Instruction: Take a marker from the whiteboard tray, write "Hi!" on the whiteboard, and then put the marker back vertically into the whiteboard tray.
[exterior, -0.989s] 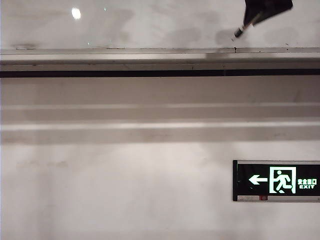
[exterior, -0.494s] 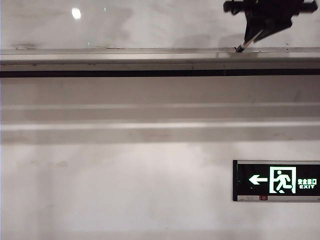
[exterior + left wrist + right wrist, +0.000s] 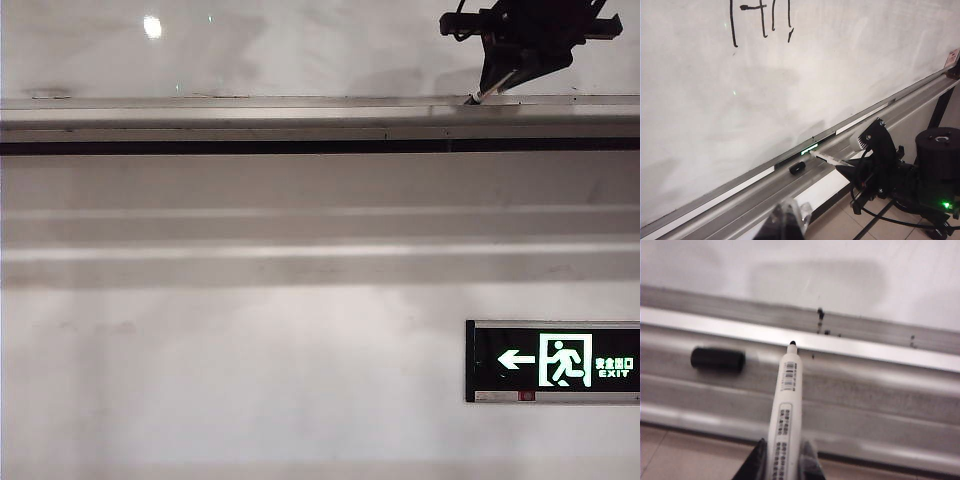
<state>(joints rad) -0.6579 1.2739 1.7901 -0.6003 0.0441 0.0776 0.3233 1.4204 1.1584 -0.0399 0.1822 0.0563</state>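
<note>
- Right tool (image 3: pixel 782 462): clamped on the marker (image 3: pixel 785 415). Only the two dark finger tips show at the edge of the right wrist view; rest of the tool is cut off.
- Marker is uncapped, bare tip touching or just off the whiteboard tray (image 3: pixel 880 385) at its rear rail; contact is hard to confirm. Barcode label faces the camera.
- Loose black cap (image 3: pixel 717 360) lies flat in the tray channel, apart from the marker tip.
- Exterior view: right tool (image 3: pixel 500 82) is a dark silhouette at the top right, partly cropped; the marker (image 3: pixel 487 91) slants down to the tray (image 3: pixel 250 112). Finger detail not readable there.
- Left tool (image 3: pixel 787 222): only a blurred pale tip at the frame edge, below the tray; can't tell how far open it is. Nothing visibly held.
- Left wrist view: black strokes high on the whiteboard (image 3: pixel 790 90), cropped by the frame edge, so not fully legible.
- Green exit sign (image 3: pixel 552 361) on the wall below, cropped at the right edge.
</note>
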